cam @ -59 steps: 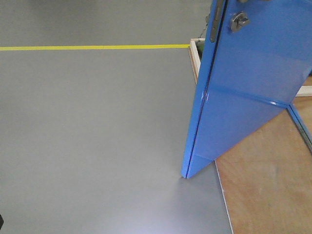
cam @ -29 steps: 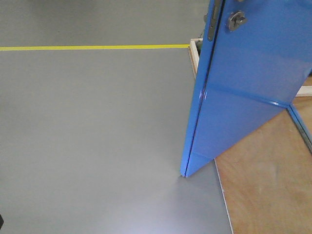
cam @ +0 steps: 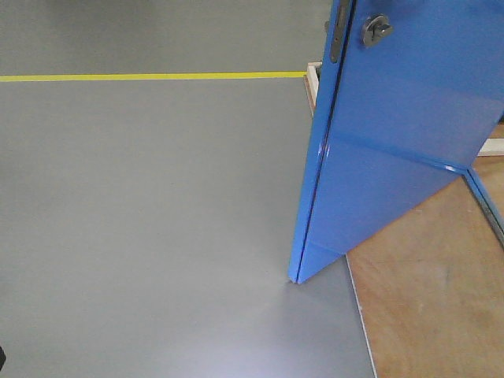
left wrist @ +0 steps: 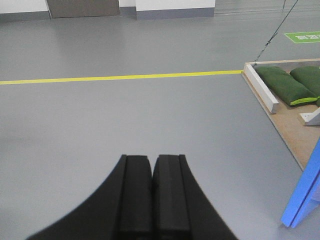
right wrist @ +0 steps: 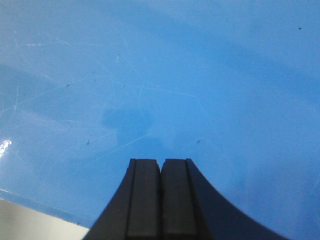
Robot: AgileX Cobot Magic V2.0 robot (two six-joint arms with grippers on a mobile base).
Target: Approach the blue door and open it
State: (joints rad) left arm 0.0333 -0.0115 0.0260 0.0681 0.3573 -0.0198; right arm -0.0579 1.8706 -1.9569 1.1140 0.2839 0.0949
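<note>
Blue gloss fills my right wrist view. The blue door (right wrist: 160, 75) is right in front of the right claw (right wrist: 160, 162), whose jaws are pressed together with nothing between them. I cannot tell from here whether the tips actually touch the panel.

In the front view the blue door (cam: 394, 142) stands ajar at the right, its free edge over the grey floor (cam: 142, 220) and its hinge side back over the plywood platform (cam: 425, 307). Over the last second its bottom corner has crept a little left, and the thumb-turn lock (cam: 376, 30) and latch plate (cam: 340, 35) have slid left and up in the frame. I read that as the panel swinging further round, so the opening is under way and well along.

The left claw (left wrist: 152, 159) is also fully closed and empty. It points out over open floor towards the yellow line (left wrist: 120, 77), and only a sliver of the door's edge shows at the lower right of its view. Green sandbags (left wrist: 282, 85) lie on the platform beyond.
</note>
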